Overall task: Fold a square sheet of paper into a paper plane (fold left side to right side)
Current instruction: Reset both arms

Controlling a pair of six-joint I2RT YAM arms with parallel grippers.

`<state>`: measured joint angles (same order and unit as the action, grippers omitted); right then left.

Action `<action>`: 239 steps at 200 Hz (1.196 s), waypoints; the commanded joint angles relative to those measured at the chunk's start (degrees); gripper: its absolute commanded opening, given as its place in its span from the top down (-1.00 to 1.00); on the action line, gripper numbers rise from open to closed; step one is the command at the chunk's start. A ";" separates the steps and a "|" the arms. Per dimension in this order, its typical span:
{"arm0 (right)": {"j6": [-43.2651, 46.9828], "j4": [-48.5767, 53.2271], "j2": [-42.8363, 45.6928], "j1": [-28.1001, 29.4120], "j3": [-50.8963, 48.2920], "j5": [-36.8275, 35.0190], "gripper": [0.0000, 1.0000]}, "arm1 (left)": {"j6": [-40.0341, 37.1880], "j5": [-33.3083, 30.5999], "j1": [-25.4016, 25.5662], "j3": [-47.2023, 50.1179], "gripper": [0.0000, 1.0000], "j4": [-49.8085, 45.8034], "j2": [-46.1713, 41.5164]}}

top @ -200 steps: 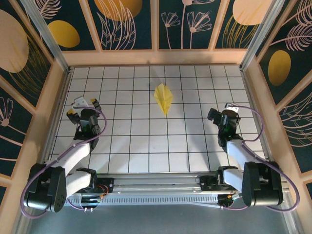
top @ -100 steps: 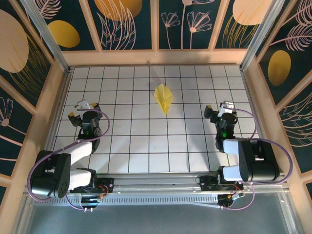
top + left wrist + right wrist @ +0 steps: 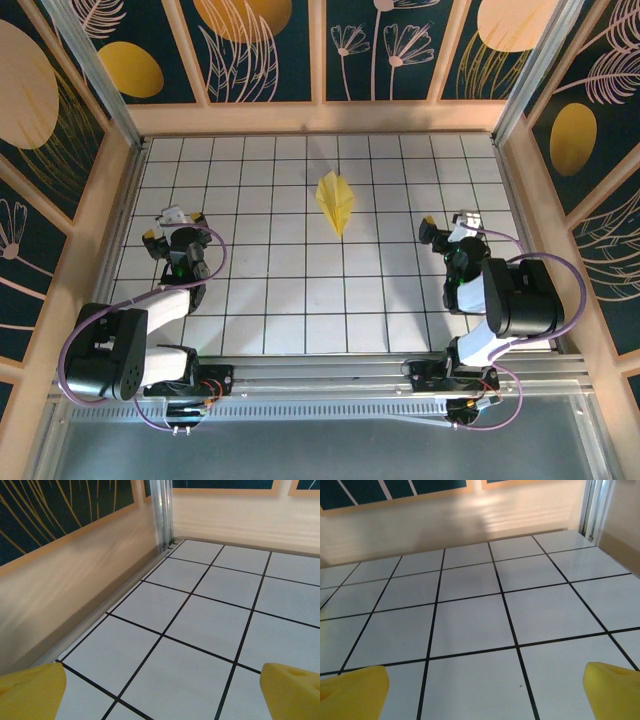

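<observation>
White gridded tabletop (image 3: 260, 300), walled left, right and far. Near the left edge, left end effector (image 3: 174, 228), spread as wide as can be, gripping nothing. Near the right edge, right end effector (image 3: 450, 228), likewise wide open and empty. Between the two and farther off, just far of centre, yellow paper plane (image 3: 335, 202), flat on the tiles, sharper point seemingly toward the near side, well apart from both. Looks already folded to a dart, so mostly risk from here: may spring open along soft creases while unpressed; may skid or crumple if pushed from one side without pinning; may lose symmetry if pinched off the centre crease.
</observation>
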<state>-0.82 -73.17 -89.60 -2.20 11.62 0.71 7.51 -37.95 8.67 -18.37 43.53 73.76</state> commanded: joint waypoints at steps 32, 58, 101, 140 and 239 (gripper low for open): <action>-1.06 -4.18 -0.14 -0.74 0.51 1.52 -0.99 | 1.25 0.93 -0.53 0.92 -0.97 1.56 -2.70; -0.95 -4.43 -0.19 -0.61 0.33 1.22 -0.98 | 2.42 1.21 -0.49 2.00 -0.98 2.40 -4.36; -0.94 -4.37 -0.14 -0.62 0.29 1.22 -0.98 | 1.54 1.48 -0.48 3.99 -0.97 6.66 -4.97; -0.95 -4.44 -0.19 -0.60 0.32 1.22 -0.98 | -0.42 2.58 -0.49 5.36 -0.97 15.70 -0.40; -0.67 -4.31 -0.24 -0.61 0.36 2.00 -0.98 | -4.50 9.95 -0.94 8.30 -0.98 33.19 9.17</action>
<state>-1.63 -74.76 -89.60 -2.70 11.62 2.09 4.03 -31.31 8.49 -12.36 69.32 82.98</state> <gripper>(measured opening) 0.991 0.988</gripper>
